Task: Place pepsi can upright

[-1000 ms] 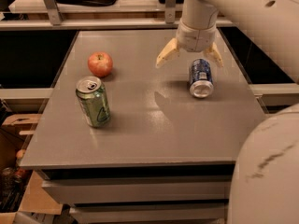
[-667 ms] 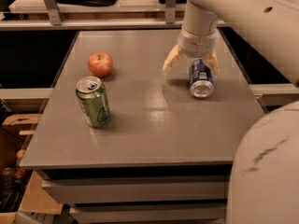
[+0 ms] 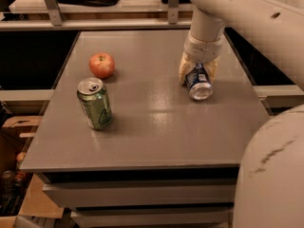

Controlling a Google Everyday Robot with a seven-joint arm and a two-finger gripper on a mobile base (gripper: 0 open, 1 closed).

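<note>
At the left of the grey table [image 3: 152, 132], a green can [image 3: 95, 103] stands upright with its silver top and pull tab facing up. Just behind it and slightly to the right, an apple [image 3: 101, 64] of red and orange skin sits on the tabletop, apart from the can.

The middle of the table is bare grey surface with a soft sheen of reflected light.

Toward the right rear of the table lies the pepsi can [image 3: 199, 84]. It is on its side, dark blue with light markings, and its silver end points toward the front edge and slightly right.

The gripper [image 3: 198, 72] is down at the tabletop, straddling the rear half of this can. Its two tan fingers [image 3: 184, 68] reach down, one on each side of the can's body. They are drawn in to about the can's width and lie close to its flanks, and the hand is still closing on the can while the can rests on the table. Nothing else is between them.

Above the gripper, the white arm [image 3: 209, 23] rises to the upper right, and the robot's pale body [image 3: 270, 175] fills the lower right corner.
</note>
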